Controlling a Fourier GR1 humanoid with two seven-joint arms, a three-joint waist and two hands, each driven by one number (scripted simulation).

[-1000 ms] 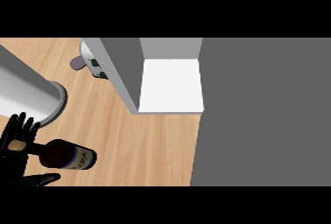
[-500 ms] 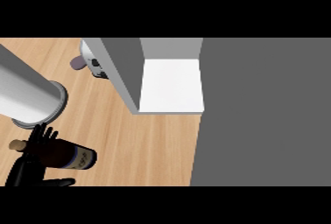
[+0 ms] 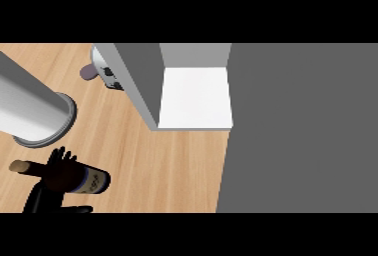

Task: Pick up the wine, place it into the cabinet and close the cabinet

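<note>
A pale wooden surface (image 3: pixel 148 160) is seen from above, with the open cabinet (image 3: pixel 140 75) at its far side and a white shelf (image 3: pixel 196 97) exposed inside it; a broad grey panel (image 3: pixel 295 125) fills the right of the view. The wine bottle (image 3: pixel 92 181) is shown standing upright at the lower left, well apart from the cabinet, cork end appearing to the left. The left hand (image 3: pixel 55 175) is laid across its neck and shoulder, fingers (image 3: pixel 63 155) extended past the far side and the thumb (image 3: pixel 74 209) held clear on the near side; nothing appears to be gripped yet. A topple is judged the main risk, since a standing bottle may be nudged over as the fingers are closed; a hold taken near the neck could let the heavier base swing when lifted; the cabinet's side wall might be struck during transfer. The right hand is not shown.
</note>
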